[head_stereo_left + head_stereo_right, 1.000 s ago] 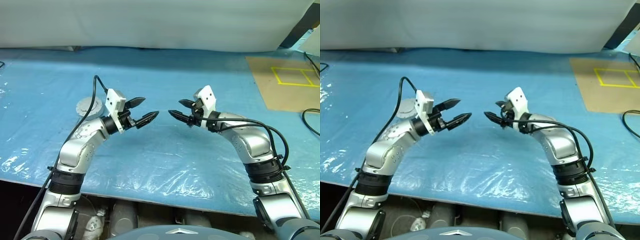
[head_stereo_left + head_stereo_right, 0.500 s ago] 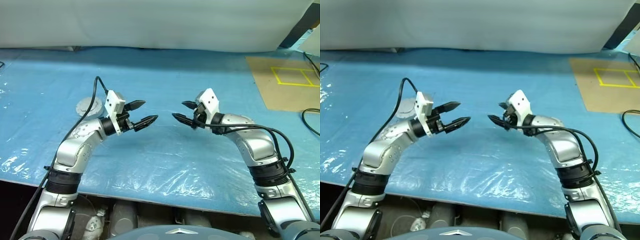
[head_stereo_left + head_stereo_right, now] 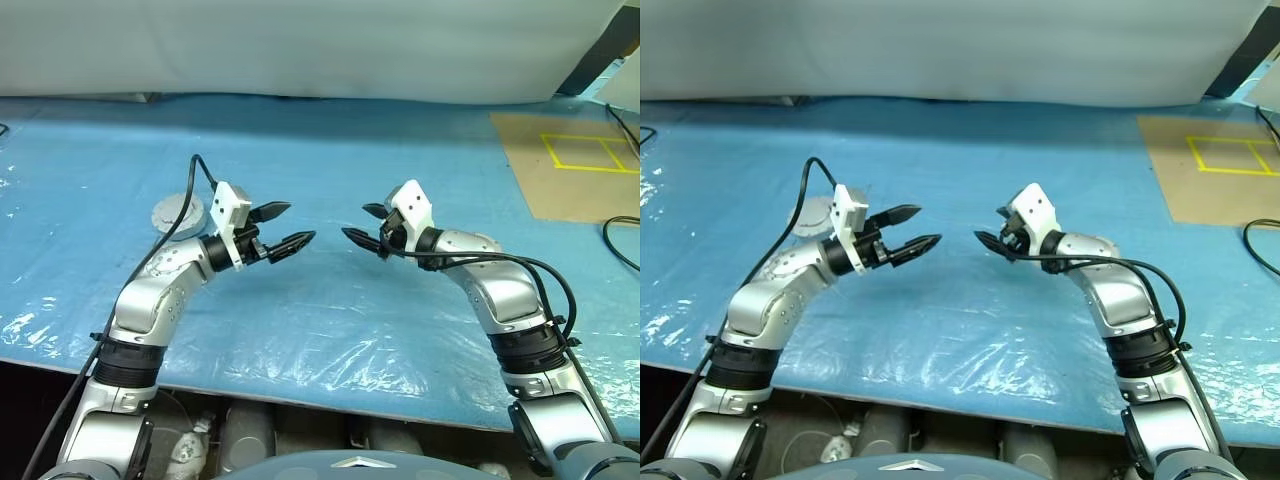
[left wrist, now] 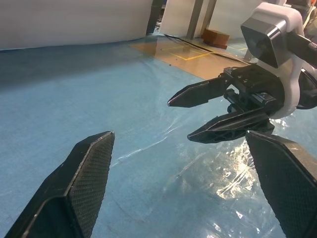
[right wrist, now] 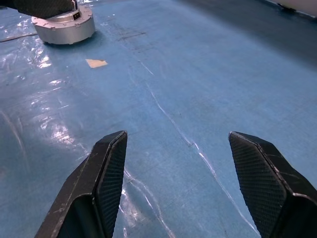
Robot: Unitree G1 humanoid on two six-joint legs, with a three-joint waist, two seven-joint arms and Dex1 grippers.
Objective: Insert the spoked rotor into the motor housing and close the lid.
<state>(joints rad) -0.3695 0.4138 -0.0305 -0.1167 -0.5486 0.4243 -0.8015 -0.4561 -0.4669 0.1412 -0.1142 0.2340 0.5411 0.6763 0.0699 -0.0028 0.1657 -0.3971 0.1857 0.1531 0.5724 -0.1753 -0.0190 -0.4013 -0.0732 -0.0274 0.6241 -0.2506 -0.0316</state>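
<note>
Hovering apart and empty above the blue plastic sheet (image 3: 330,320), the left gripper (image 3: 280,228) and right gripper (image 3: 364,226) face each other, jaws spread. The motor housing (image 5: 63,26) lies just behind the left arm's wrist; it looks heavy, rigid and smooth, so best clasped across its rim. A small paper scrap (image 5: 96,63) lies near it, and a black cable (image 3: 190,195) crosses in front.

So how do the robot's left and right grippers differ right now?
The left gripper hovers close to the motor housing; the right gripper hovers farther from it. The left points toward the robot's right, the right toward its left, tips facing. Both are open, empty and above the blue table cover.
</note>
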